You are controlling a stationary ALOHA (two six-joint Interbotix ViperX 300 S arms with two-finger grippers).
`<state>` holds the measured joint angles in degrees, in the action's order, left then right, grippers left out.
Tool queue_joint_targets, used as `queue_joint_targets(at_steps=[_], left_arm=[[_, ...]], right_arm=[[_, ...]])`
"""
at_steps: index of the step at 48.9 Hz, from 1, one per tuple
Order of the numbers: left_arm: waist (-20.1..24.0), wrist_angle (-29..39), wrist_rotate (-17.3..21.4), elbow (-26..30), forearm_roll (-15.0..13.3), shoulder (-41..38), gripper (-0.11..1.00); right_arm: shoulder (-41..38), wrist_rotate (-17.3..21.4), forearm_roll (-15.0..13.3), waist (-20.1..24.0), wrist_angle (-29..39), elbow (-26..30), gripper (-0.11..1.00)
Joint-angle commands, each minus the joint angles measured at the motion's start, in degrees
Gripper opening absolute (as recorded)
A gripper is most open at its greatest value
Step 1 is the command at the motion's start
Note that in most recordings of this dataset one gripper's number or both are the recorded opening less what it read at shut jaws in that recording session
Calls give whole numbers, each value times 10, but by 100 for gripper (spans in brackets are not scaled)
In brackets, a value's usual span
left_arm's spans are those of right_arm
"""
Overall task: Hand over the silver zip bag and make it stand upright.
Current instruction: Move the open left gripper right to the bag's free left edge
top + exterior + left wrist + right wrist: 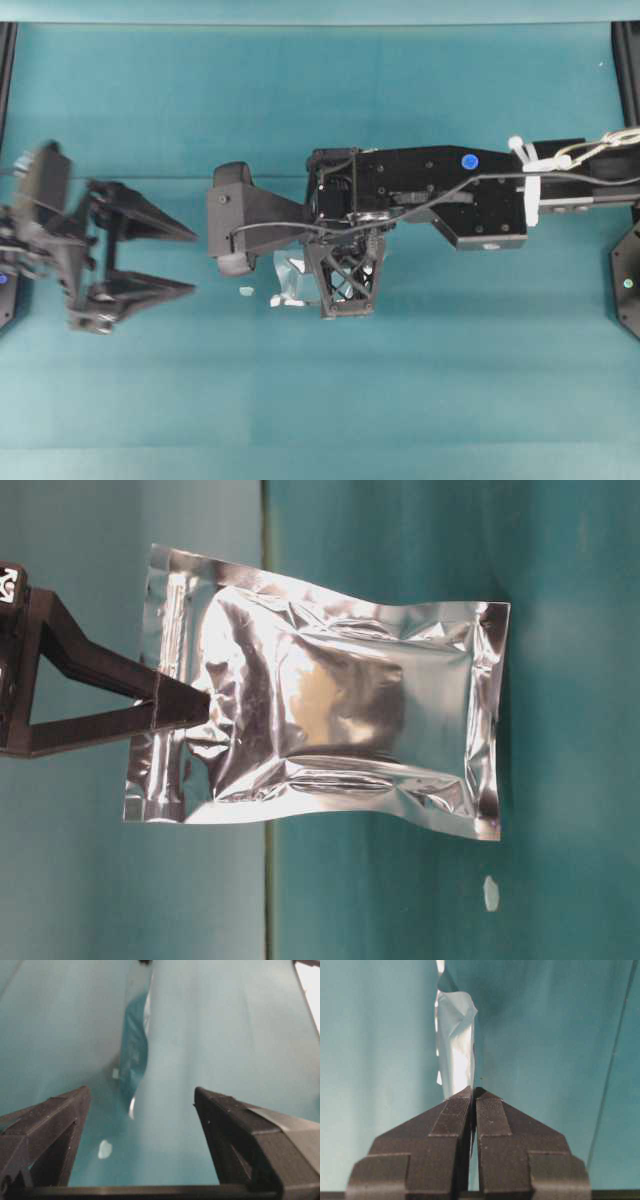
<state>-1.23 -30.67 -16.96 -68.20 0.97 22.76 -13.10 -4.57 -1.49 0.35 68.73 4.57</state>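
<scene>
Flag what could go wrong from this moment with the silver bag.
1. The right claw pinches the silver zip bag only along one sealed edge; the thin, crinkled foil could slip or fold.
2. The bag looks slim edge-on in the right wrist view, so it may topple once let go.
3. The left claw stands open and well clear, too far to steady the bag if it tips.

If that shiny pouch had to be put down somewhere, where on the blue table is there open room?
Bare cloth runs along the near edge of the table, below both arms, and along the far edge above them. The middle is crowded: the right gripper, shut on the silver zip bag, a white speck beside it, and the open left gripper to the left.
</scene>
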Motion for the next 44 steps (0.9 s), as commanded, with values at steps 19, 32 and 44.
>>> queue_joint_targets(at_steps=[19, 32, 44], left_arm=[[0, -121, 2, 101, 1, -250, 90], [2, -132, 2, 168, 1, -327, 90], [11, -132, 2, 214, 1, -378, 90]], right_arm=[[6, 4, -2, 3, -11, 9, 2], [6, 5, -2, 3, -11, 8, 2], [6, 5, -2, 3, -11, 7, 2]])
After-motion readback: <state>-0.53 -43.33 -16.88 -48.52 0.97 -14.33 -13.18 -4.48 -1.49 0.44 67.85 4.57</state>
